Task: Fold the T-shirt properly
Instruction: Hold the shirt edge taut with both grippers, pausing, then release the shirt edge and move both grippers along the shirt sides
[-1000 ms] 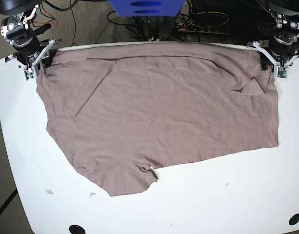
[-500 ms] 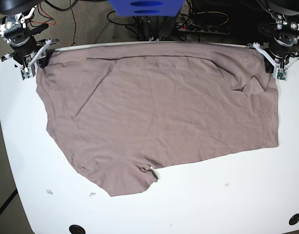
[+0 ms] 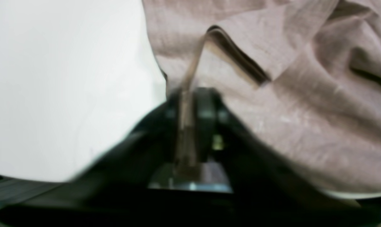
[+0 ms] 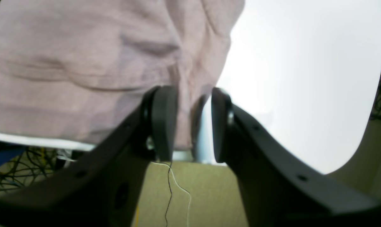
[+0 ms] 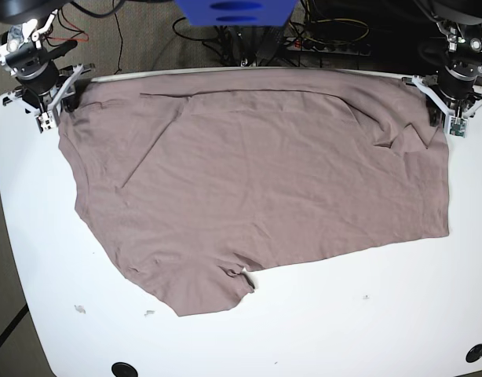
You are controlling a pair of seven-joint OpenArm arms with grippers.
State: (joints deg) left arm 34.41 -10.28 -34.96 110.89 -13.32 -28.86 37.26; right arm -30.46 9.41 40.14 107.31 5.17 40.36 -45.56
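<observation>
The mauve-brown T-shirt (image 5: 257, 181) lies spread flat on the white table (image 5: 366, 330), with one sleeve pointing toward the front. A small raised fold (image 5: 410, 140) sits near its far right corner. My left gripper (image 5: 449, 116) is at that corner. In the blurred left wrist view the left gripper (image 3: 188, 97) pinches a taut strip of T-shirt (image 3: 304, 126) between its jaws. My right gripper (image 5: 55, 104) is at the far left corner. In the right wrist view the right gripper (image 4: 193, 94) stands open, with a hanging edge of T-shirt (image 4: 67, 63) between its fingers (image 4: 163, 119).
A blue box (image 5: 233, 12) and a tangle of cables (image 5: 335, 39) lie behind the table's far edge. Two black holes (image 5: 124, 368) mark the front edge. Small scuffs (image 5: 80, 309) dot the front left.
Both grippers have hardly moved at the table's far corners. The T-shirt has stayed in place, and the small fold at the right has hardly shifted.
</observation>
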